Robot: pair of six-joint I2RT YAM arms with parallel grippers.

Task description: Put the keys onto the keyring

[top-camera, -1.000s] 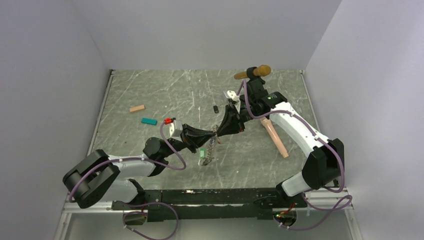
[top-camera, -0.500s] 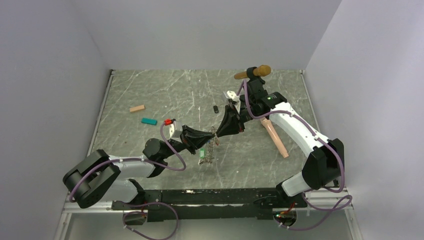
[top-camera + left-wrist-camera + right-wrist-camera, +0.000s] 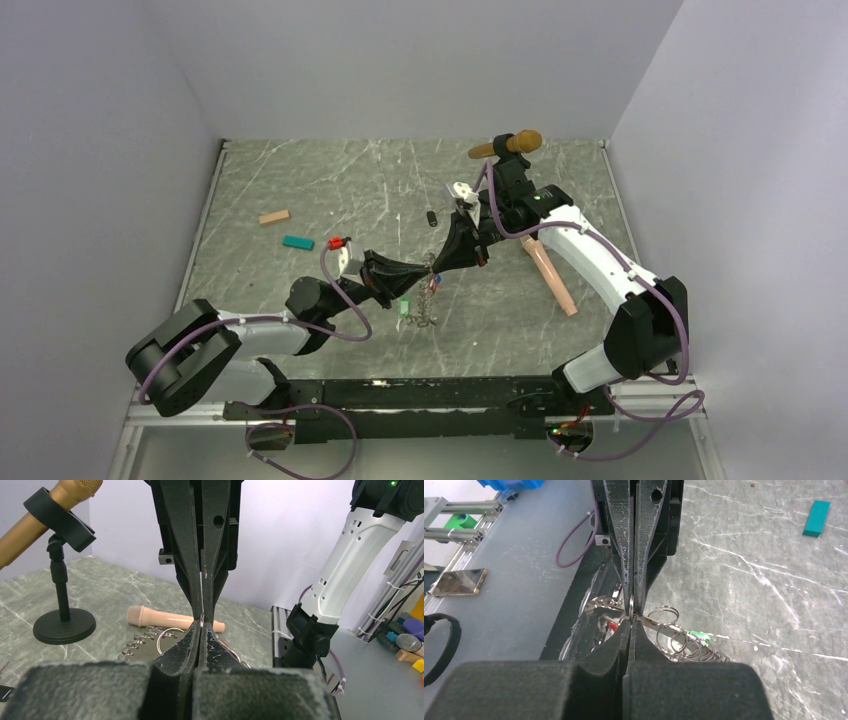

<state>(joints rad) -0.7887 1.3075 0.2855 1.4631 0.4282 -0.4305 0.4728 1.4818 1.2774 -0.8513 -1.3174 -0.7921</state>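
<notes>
In the overhead view, the red-tagged key (image 3: 338,242) hangs on the keyring, close to where the arms meet. The left tool (image 3: 425,267) is clenched, its tips pinching the thin wire of the keyring (image 3: 428,300). The rest of the keyring hangs limp toward 6 o'clock, with the green-tagged key (image 3: 404,307) at its lower end, around 7 o'clock. The right tool (image 3: 440,262) meets it tip to tip. It is also clenched, and by the wrist views it nips the same stretch of wire. I cannot tell whether a key blade sits in that pinch too.

The keyring looks light and floppy, with springy coiled loops. It probably swings and slides through smooth pads, so a firm pinch on one loop, close to the opening, should hold best. The keys look tiny, stiff and slippery. The plastic tag seems the surest hold, as that leaves the metal eye free for threading.

At 3 o'clock lies the pink microphone (image 3: 553,275), well apart.
</notes>
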